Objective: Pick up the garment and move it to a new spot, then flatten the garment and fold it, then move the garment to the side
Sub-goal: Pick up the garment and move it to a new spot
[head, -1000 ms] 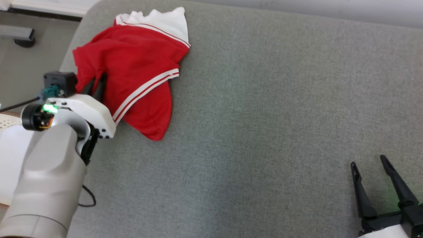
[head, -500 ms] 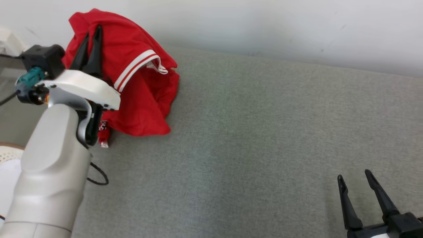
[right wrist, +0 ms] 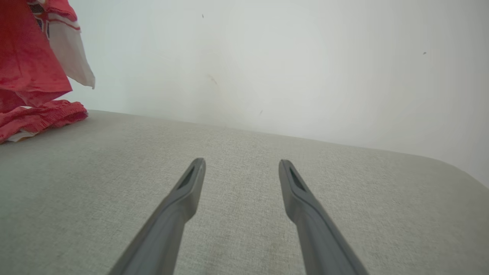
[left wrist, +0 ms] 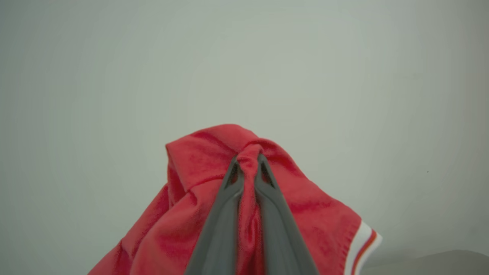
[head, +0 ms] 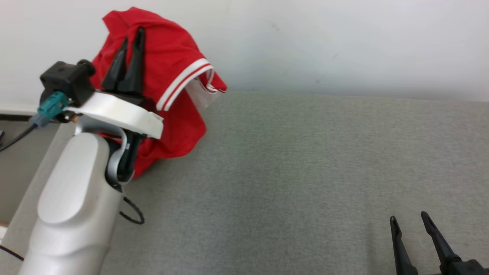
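Left claw (head: 131, 36) stood high at far-left end of grey fabric-covered desk (head: 305, 172), clenched on pinch of red knit garment with white striped trim (head: 172, 65). Cloth draped over fingers, hung down, lower folds rested on desk. Right claw (right wrist: 240, 162) released, fingers spread, low over desk, well apart from garment.

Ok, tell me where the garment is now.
Head view, upper left: the garment hangs from the shut left gripper, lower end on the grey surface.
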Tool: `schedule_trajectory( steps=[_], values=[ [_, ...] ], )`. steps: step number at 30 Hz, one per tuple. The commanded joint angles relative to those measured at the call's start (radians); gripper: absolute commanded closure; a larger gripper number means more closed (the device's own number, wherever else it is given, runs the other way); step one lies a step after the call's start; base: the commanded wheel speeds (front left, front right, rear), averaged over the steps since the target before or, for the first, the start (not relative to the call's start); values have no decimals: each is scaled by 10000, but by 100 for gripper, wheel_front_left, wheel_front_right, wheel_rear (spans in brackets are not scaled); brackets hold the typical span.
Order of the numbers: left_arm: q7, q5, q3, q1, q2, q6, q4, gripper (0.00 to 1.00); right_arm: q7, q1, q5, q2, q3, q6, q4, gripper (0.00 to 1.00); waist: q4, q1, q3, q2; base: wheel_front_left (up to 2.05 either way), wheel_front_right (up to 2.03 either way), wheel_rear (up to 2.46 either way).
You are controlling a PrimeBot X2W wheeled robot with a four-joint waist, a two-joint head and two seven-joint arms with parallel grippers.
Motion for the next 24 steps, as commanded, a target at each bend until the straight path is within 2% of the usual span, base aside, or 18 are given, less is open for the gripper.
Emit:
schedule_trajectory(
  steps=[1,7,14,19,24],
  values=[
    [140,-199,-56,238,-73,1,-414,100,7,146,34,15,-48,-24,-13,0,-361,1,-251,-1,0,0,0],
    [851,-500,-416,885,-516,161,-2212,100,7,112,116,76,-87,-24,-47,0,-1019,1,-447,-1,0,0,0],
    [1480,-793,-1359,2052,-1230,296,-3614,100,8,153,153,113,-234,-24,-103,0,-1791,1,-546,-1,0,0,0],
    [1767,-824,-2132,2680,-1552,325,-3895,100,8,69,185,127,-347,-24,-178,0,-2346,1,-395,-1,0,0,0],
    [1969,-892,-2743,3072,-1731,337,-3453,100,8,-96,285,132,-314,-24,-196,0,-2801,1,-152,-1,0,0,0]
  ],
)
